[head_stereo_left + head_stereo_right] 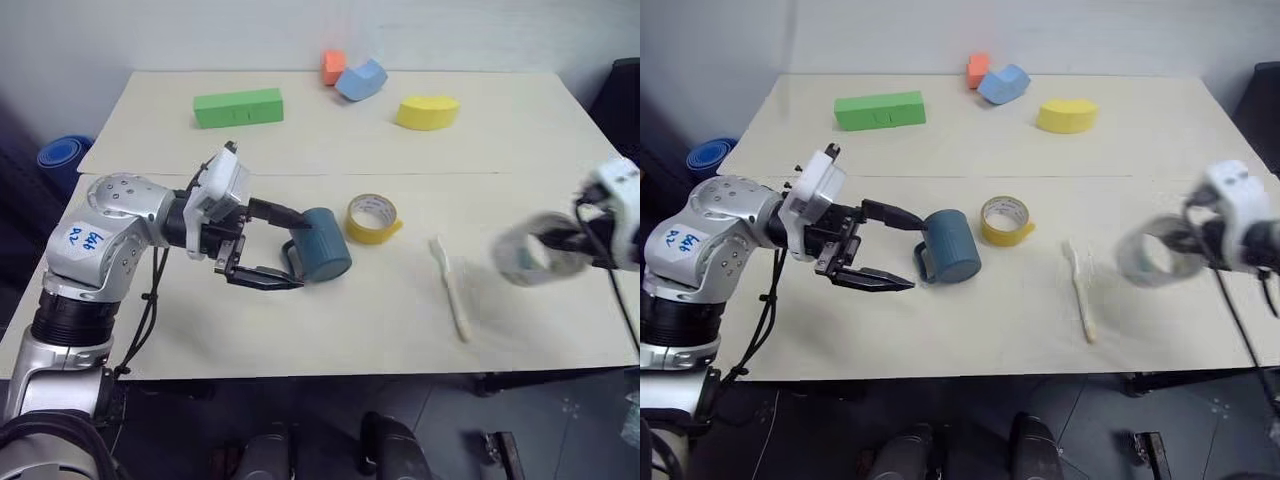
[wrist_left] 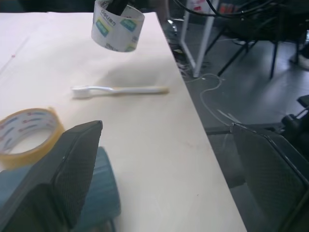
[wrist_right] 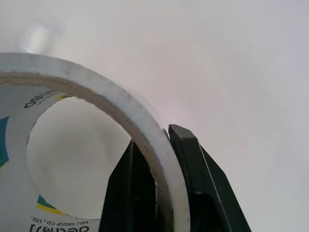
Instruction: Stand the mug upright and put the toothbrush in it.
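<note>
The counter (image 1: 300,330) carries almost everything; the mug (image 1: 325,243) lies on its side beyond and below the left fingers (image 1: 275,247), which are spread wide; the right fingers (image 3: 166,193) pinch a white tape roll's (image 1: 1152,252) wall; the toothbrush (image 1: 451,287) lies flat between both.

My left arm (image 1: 105,235) is silver-grey with rounded joints, a blue handwritten sticker and loose black cables. Both wrists end in white housings with black fingers (image 1: 262,281).
</note>
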Tool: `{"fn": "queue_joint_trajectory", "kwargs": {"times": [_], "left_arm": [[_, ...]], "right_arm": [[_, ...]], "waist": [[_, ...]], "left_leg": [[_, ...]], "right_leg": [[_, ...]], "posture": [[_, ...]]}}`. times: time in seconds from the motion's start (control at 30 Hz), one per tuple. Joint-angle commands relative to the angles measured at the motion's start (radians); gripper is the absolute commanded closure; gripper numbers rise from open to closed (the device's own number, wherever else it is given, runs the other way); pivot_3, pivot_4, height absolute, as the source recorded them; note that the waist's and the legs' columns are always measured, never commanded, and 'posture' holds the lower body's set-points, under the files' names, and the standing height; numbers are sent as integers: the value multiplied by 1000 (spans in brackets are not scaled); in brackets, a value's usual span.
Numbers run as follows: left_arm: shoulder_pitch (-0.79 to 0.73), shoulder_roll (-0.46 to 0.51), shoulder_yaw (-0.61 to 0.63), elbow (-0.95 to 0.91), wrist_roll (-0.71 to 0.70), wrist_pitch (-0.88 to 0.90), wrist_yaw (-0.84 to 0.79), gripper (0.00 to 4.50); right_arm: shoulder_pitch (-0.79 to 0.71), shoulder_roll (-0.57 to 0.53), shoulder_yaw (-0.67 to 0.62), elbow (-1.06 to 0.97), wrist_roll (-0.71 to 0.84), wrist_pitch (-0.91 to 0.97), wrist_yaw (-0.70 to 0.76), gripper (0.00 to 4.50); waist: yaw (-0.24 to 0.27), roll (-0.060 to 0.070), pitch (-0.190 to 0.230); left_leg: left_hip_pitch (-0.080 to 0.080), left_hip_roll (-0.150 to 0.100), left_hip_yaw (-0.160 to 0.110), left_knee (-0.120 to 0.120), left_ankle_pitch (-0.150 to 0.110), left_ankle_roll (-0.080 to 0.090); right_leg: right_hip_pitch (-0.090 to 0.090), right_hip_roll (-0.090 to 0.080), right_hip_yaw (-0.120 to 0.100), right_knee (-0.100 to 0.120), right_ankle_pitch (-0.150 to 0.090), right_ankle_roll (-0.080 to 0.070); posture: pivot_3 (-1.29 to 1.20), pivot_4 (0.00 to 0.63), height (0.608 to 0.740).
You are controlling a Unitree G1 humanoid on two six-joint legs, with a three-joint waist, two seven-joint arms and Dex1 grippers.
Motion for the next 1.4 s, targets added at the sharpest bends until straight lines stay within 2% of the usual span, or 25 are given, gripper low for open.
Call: {"fn": "queue_joint_trajectory", "kwargs": {"times": [0.03,0.1,0.13,0.2,0.27,0.4,0.5,0.6,0.73,0.8,0.93,1.0,1.13,1.37,1.4], "left_arm": [[-40,-17,16,-43,-27,3,7,0],[-45,-26,18,-41,-26,6,12,0],[-46,-28,19,-41,-25,7,15,0],[-43,-25,20,-37,-19,3,16,0],[-37,-16,26,-35,-16,2,16,0],[-10,7,51,-57,-26,13,33,0],[19,23,74,-80,-32,23,52,0],[46,44,95,-87,-28,23,66,0],[66,90,125,-44,9,-10,67,0],[62,108,135,-17,20,-25,67,0],[39,135,153,12,25,-29,73,0],[37,142,158,8,19,-23,75,0],[60,152,170,-27,9,-9,92,0],[79,166,185,-62,-6,21,110,0],[79,168,186,-62,-7,22,111,0]], "right_arm": [[-15,-9,-43,171,-47,-134,-22,4344],[-42,20,-27,300,-74,-202,-50,4344],[-54,29,-16,351,-86,-234,-54,3579],[-69,40,1,406,-100,-276,-42,3032],[-85,39,8,434,-111,-301,-29,2242],[-108,-25,13,411,-126,-325,22,1089],[-181,-64,3,349,-97,-326,82,1089],[-297,-23,43,258,-58,-311,149,1089],[-471,195,240,108,-60,-337,234,1089],[-511,276,326,75,-92,-383,274,1089],[-578,426,514,205,-247,-660,340,1089],[-611,479,553,291,-290,-742,343,1089],[-673,595,601,463,-356,-852,333,1089],[-672,694,645,598,-435,-957,393,1089],[-676,713,645,623,-445,-964,383,1263]], "waist": [[-18,0,0],[-29,0,0],[-33,1,0],[-39,1,0],[-40,2,0],[-39,2,0],[-37,5,1],[-40,5,2],[-51,4,1],[-55,4,1],[-37,5,2],[-36,5,2],[-48,4,2],[-68,4,2],[-69,4,2]], "left_leg": [[1,0,1,0,1,0],[2,0,1,0,1,0],[3,0,1,0,2,-1],[3,0,1,-1,2,-1],[3,0,1,-2,2,-1],[2,0,0,-1,2,-1],[1,0,0,-1,2,-1],[2,0,0,0,2,-1],[4,2,0,-1,2,-2],[4,2,0,-1,2,-2],[0,0,-4,-1,2,-2],[-3,-1,-7,-1,2,-2],[-3,-3,-11,-1,1,-1],[-2,-1,-14,0,3,-4],[-2,-1,-14,1,3,-4]], "right_leg": [[0,0,1,1,0,0],[0,0,2,2,0,0],[0,0,2,2,0,0],[0,0,2,3,0,0],[-1,0,2,2,0,0],[-1,0,2,2,0,0],[-1,0,2,2,0,0],[-1,0,3,2,0,0],[-1,2,3,3,0,0],[-1,2,3,4,0,0],[-6,0,0,9,0,0],[-6,-1,-2,9,0,0],[-3,-2,-5,9,0,0],[-1,-1,-8,11,0,0],[-1,-1,-7,11,0,0]], "posture": [[0,150,740],[0,150,740],[0,150,740],[0,150,740],[0,150,740],[0,150,740],[0,150,740],[0,150,740],[0,150,740],[0,150,740],[0,150,740],[0,150,740],[0,150,740],[0,150,740],[0,150,740]]}}
